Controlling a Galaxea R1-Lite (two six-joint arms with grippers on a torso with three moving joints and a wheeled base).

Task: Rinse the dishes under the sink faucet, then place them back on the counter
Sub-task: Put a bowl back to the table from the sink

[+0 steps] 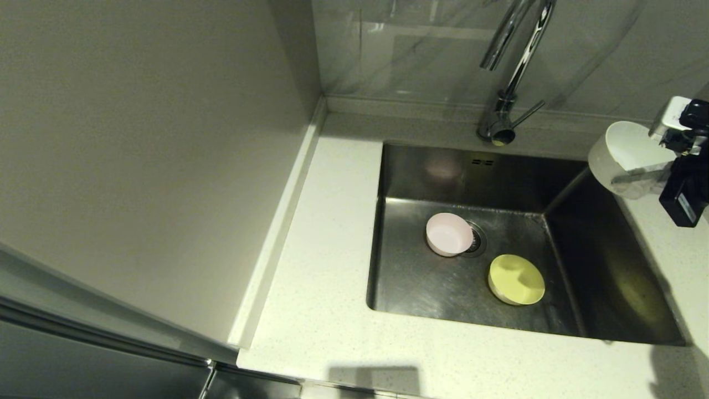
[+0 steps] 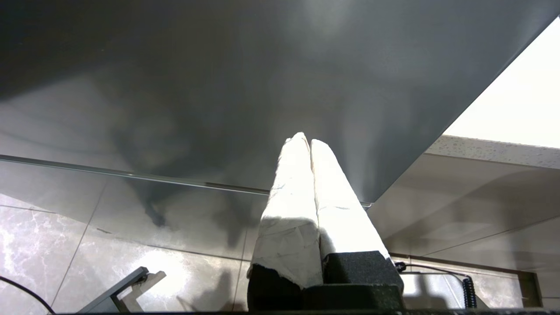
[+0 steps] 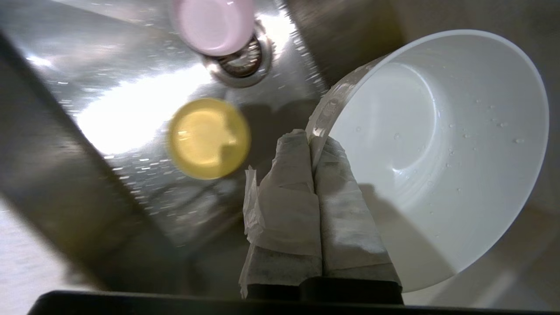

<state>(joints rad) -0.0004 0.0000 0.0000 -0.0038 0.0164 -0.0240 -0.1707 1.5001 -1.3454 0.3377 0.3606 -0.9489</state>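
Note:
My right gripper (image 3: 311, 141) is shut on the rim of the white bowl (image 3: 437, 144), which hangs tilted above the sink's right edge (image 1: 628, 152); water drops cling inside it. The pale pink bowl (image 1: 448, 234) sits upright at the round drain (image 1: 477, 239) in the steel sink (image 1: 432, 288). Near it the yellow-green bowl (image 1: 516, 279) rests upright on the basin floor. The chrome faucet (image 1: 512, 72) rises behind the sink, no water showing. My left gripper (image 2: 305, 141) is shut and holds nothing, parked low beside a grey cabinet panel, out of the head view.
The speckled counter (image 1: 321, 310) wraps the sink on the left, front and right (image 1: 681, 260). A tall grey panel (image 1: 144, 138) stands at the left. Grey marbled wall tiles (image 1: 421, 50) back the faucet. The faucet's thin lever (image 1: 529, 112) points right.

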